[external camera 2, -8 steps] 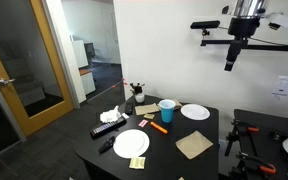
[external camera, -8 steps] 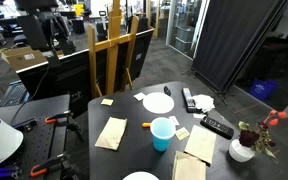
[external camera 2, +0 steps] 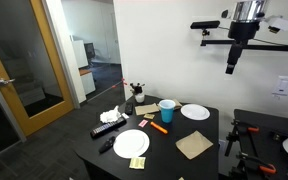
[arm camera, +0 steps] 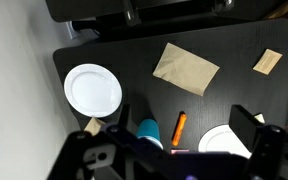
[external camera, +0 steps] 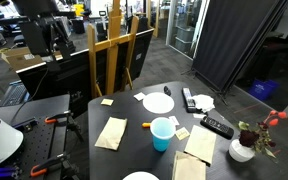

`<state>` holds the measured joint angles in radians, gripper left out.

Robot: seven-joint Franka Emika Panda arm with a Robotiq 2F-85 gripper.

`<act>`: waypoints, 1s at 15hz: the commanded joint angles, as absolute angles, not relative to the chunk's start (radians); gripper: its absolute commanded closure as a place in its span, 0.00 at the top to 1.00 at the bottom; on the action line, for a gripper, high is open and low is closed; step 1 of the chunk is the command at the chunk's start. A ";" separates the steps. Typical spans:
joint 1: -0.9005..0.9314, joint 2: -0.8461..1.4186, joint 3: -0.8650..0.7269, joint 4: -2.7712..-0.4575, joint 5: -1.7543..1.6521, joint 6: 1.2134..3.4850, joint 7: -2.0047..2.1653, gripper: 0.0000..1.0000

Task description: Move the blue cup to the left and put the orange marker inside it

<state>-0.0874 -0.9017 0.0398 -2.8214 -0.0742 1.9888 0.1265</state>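
The blue cup [external camera: 162,132] [external camera 2: 167,108] stands upright on the black table, its rim open. In the wrist view the cup [arm camera: 149,133] lies far below me, with the orange marker [arm camera: 179,128] flat on the table just beside it, apart from it. Both exterior views also show the marker [external camera: 146,125] [external camera 2: 157,126] close to the cup. My gripper [external camera 2: 231,62] hangs high above the table, well clear of everything. Its jaws [arm camera: 169,140] stand open and empty, with the cup and marker showing between them.
White plates [arm camera: 93,89] [arm camera: 222,140] [external camera: 158,103] flank the cup. Brown napkins [arm camera: 185,68] [external camera: 111,133], black remotes [external camera: 216,126] [external camera: 188,99] and a white vase with flowers [external camera: 242,150] share the table. An easel and clamp stands ring it.
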 commanded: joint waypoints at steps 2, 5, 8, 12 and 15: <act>-0.075 -0.865 0.037 -2.791 -0.065 2.018 0.132 1.00; -0.079 -0.795 0.038 -2.747 -0.070 2.084 0.137 1.00; -0.086 -0.686 0.031 -2.705 -0.070 2.202 0.133 1.00; -0.088 -0.522 0.007 -2.651 -0.067 2.374 0.116 1.00; -0.091 -0.400 -0.005 -2.596 -0.073 2.437 0.108 1.00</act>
<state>-0.0834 -0.5408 0.0073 -2.6806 -0.0721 2.3982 0.1251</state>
